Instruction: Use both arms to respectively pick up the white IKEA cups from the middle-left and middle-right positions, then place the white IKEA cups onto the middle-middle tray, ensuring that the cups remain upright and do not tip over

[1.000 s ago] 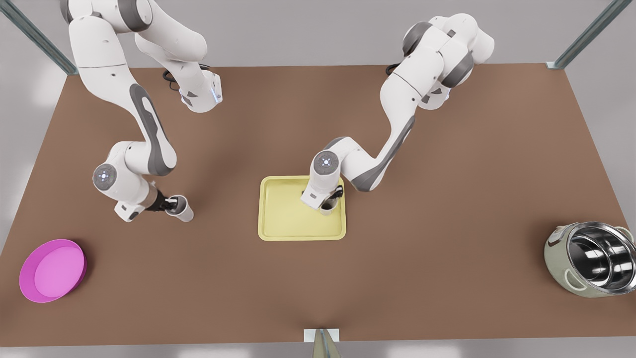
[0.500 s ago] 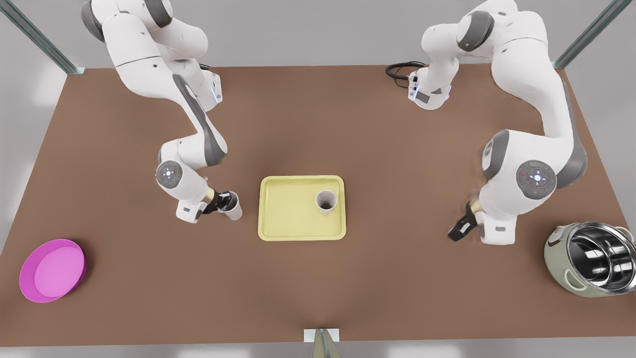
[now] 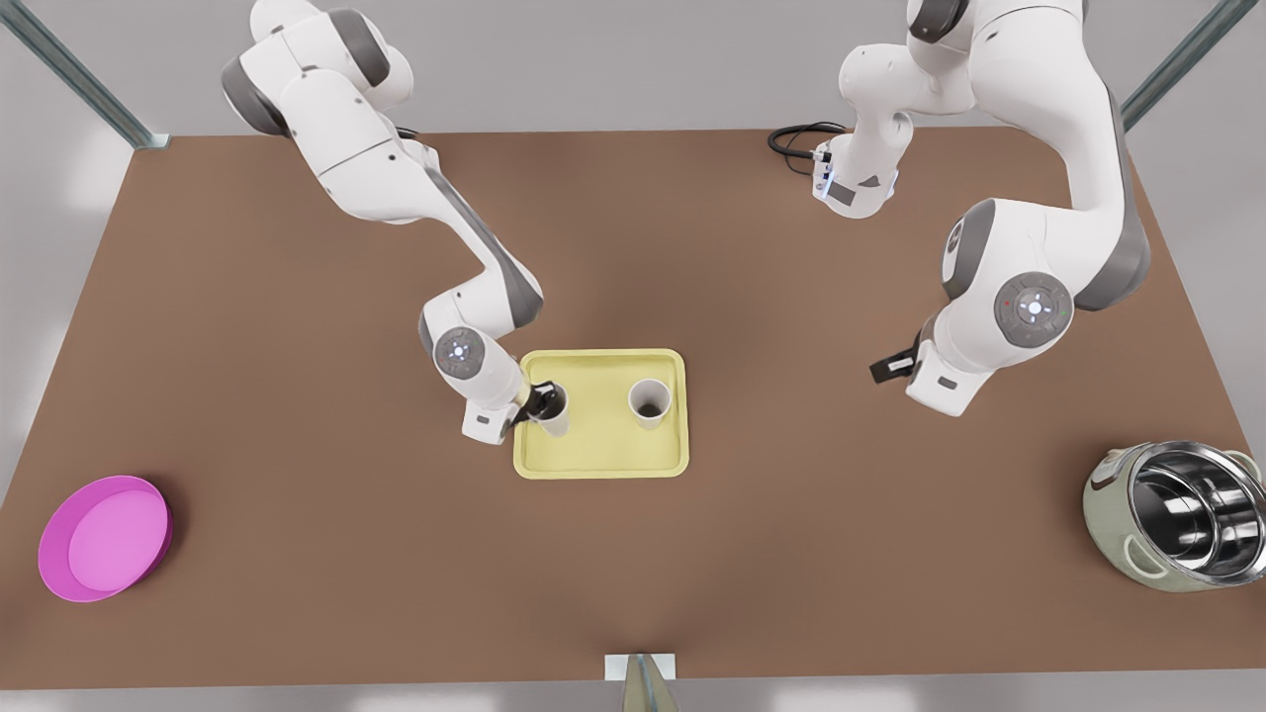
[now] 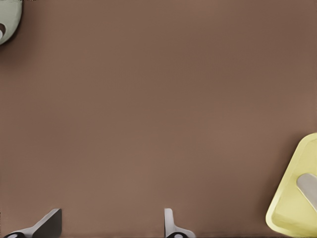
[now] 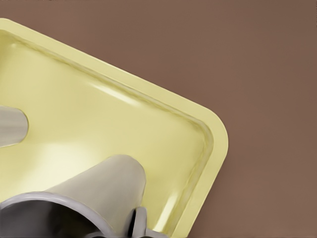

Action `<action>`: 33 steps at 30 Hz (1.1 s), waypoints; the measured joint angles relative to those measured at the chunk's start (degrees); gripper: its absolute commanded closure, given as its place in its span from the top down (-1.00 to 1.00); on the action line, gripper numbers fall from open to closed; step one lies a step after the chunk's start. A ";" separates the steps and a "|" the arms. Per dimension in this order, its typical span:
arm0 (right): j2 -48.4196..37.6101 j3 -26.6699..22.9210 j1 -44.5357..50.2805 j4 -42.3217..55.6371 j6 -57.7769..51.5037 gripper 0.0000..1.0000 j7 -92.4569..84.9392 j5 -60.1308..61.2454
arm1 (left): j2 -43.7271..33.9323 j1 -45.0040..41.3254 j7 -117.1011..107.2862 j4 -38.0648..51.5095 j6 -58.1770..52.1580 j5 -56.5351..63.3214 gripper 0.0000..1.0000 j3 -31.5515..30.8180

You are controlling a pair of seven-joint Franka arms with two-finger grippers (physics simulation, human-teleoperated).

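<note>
My right claw is pinched shut on the rim of a small plain white tapered cup, holding it over the front view's left end of the flat pale-yellow rectangular tray. In my right wrist view the claw sits against the cup's outer wall, with the tray's rounded corner just beyond. I cannot tell whether the base touches the tray floor yet.

The other white cup stands upright on the tray's right half, apart from the one I carry.

My left claw waits well off to the front view's right, over the bare brown table, its jaws spread wide and holding nothing; my left wrist view has the fingertips far apart.

I judge this cup light, stiff and smooth, so it is likely to slip or topple if nudged. A rim pinch works, but it needs a level, slow set-down.

Half a second ago I held this cup over the table, left of the tray; now it has crossed the rim. The other white cup has not shifted, and my left arm has drawn a little farther back.
</note>
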 measured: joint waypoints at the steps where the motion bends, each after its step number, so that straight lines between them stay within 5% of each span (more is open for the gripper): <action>1: 0.33 0.00 -0.02 0.00 0.15 -0.57 0.59 -0.03 | 0.11 -0.03 1.04 0.00 -0.09 -0.06 1.00 0.00; 6: 1.66 0.00 0.05 0.54 0.60 -0.46 3.11 -0.14 | 0.61 0.00 5.44 0.00 -0.11 -0.16 1.00 0.00; 7: 1.80 0.00 0.06 0.87 0.65 1.00 3.61 -0.25 | 0.63 0.02 6.19 0.00 -0.11 -0.17 1.00 0.00; 23: -5.96 -0.27 -3.31 3.90 -5.76 1.00 8.52 -0.67 | 0.74 0.05 13.84 0.00 -0.02 -0.09 1.00 0.00; 29: -3.37 -8.15 -15.75 15.30 -17.04 1.00 6.86 -3.43 | 0.69 -0.07 15.29 0.00 0.04 -0.08 1.00 -0.01; 33: -11.74 -8.67 -22.05 15.93 -25.16 1.00 5.39 -3.23 | 0.68 -0.01 15.92 0.00 0.05 -0.08 1.00 -0.01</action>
